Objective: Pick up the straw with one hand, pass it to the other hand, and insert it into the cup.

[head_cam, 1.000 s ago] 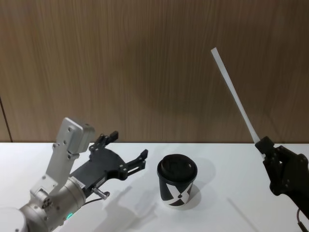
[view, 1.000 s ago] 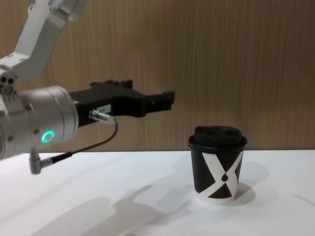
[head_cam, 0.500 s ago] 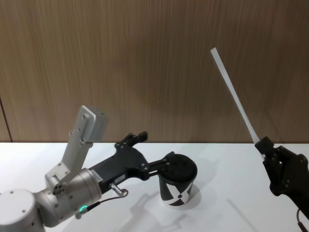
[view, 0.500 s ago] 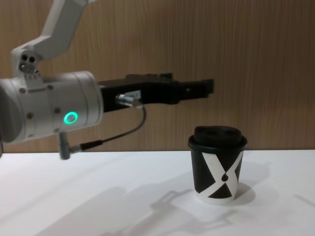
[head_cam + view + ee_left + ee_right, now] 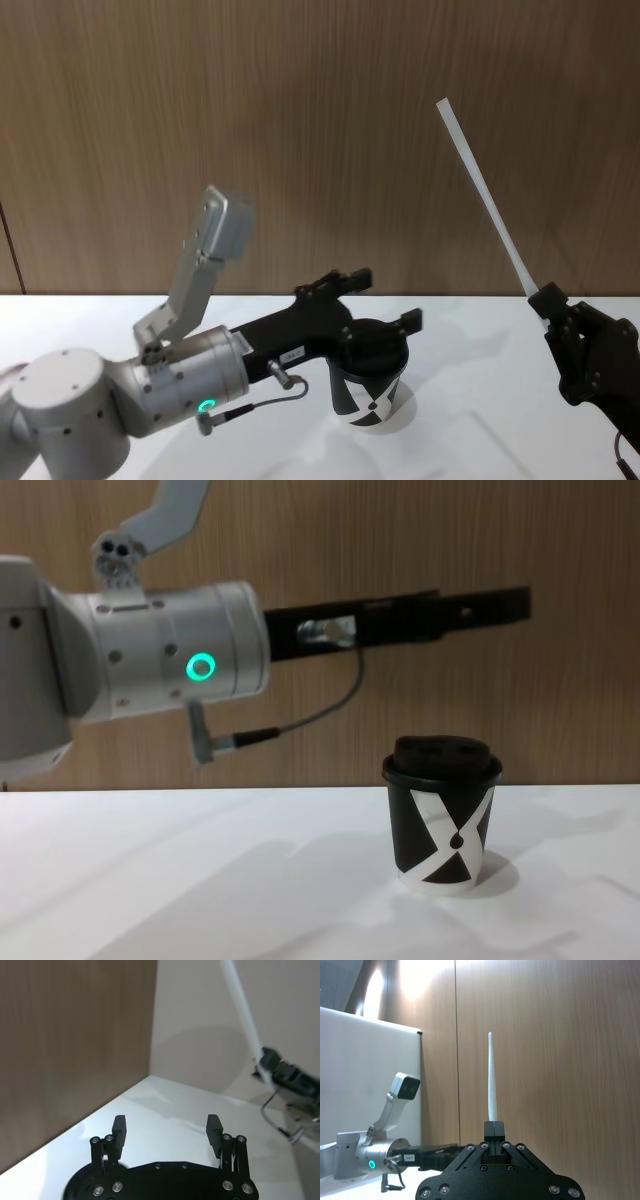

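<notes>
Head view: the right gripper (image 5: 545, 300) is recorded with its fingers closed on the lower end of the straw (image 5: 485, 195). The tube is held clear of the table, slanting up and away from those fingertips, so nearly its whole length is left free for a second grasp. The left gripper (image 5: 385, 297) is reached out toward it, fingers spread wide with nothing between them, as confirmed in the left wrist view. The straw lies well beyond the left fingertips and is not yet between them. The handover is judged to be at the approach step, with the transfer not yet made.

The cup (image 5: 367, 385) is noted upright on the white table (image 5: 480, 330), lid on, below the left fingers and apart from them in the chest view. It is judged no obstacle at this height, though the lid could be knocked if the left fingers were lowered. Only open air is noted between the left fingertips and the straw, before the wood-panelled wall (image 5: 300, 120). The lid's opening cannot be made out
</notes>
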`<state>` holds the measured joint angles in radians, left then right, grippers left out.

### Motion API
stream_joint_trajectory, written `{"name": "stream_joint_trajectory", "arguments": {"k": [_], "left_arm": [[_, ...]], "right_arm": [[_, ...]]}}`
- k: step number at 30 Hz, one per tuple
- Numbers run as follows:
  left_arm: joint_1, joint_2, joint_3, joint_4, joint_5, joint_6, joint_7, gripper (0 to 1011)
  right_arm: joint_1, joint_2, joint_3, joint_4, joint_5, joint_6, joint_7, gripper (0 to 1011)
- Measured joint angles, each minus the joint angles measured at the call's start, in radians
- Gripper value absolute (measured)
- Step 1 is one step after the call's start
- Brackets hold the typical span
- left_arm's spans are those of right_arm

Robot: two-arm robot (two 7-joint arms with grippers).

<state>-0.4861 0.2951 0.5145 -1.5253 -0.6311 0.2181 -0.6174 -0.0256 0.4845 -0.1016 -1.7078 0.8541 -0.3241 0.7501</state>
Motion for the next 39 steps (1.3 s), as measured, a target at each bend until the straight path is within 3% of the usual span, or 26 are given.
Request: {"name": "stream_joint_trajectory", "arguments": {"k": [7, 20, 39], "left_arm": [[-0.037, -0.029, -0.001, 0.031, -0.072, 0.038, -0.063, 1003], [-0.088, -0.068, -0.036, 0.104, -0.215, 0.09, -0.161, 1003], [-0.132, -0.094, -0.036, 0.191, -0.331, 0.132, -0.295, 1003]], "right_arm": [[0.0, 0.0, 0.0, 0.0, 0.0, 0.0, 0.0, 0], [0.0, 0.0, 0.0, 0.0, 0.0, 0.0, 0.0, 0], [0.0, 0.0, 0.0, 0.0, 0.0, 0.0, 0.0, 0]]}}
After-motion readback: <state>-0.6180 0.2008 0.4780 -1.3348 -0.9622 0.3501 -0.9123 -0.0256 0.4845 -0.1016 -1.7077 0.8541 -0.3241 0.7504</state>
